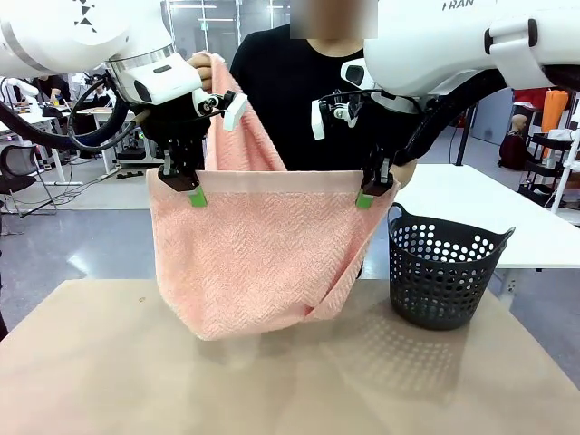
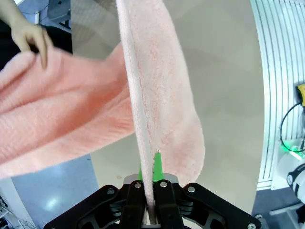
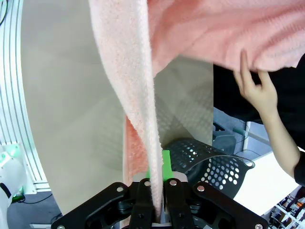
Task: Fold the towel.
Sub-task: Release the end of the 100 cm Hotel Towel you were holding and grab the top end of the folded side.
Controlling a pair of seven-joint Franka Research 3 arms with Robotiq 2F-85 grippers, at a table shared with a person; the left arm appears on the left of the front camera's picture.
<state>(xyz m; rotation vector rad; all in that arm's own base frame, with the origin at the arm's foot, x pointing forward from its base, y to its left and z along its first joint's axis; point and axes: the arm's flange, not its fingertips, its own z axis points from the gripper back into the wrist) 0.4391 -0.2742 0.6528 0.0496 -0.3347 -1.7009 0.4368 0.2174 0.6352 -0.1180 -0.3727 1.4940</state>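
The salmon-pink towel [image 1: 254, 254] hangs above the table, stretched between my two grippers by its near hemmed edge. My left gripper [image 1: 192, 192] is shut on the towel's left corner, and my right gripper [image 1: 366, 198] is shut on the right corner. In the left wrist view the towel [image 2: 157, 95] runs up from between the pinched pads of my left gripper [image 2: 149, 179]. The right wrist view shows the towel [image 3: 131, 86] clamped the same way in my right gripper [image 3: 156, 181]. The person's hands [image 1: 201, 62] [image 3: 257, 90] hold the far edge higher up, so the cloth sags into a pouch.
A dark grey perforated basket [image 1: 444, 272] stands on the table's right side, close under my right gripper. The tan table [image 1: 109, 372] is open to the left and front. The person stands just behind the towel at the far edge.
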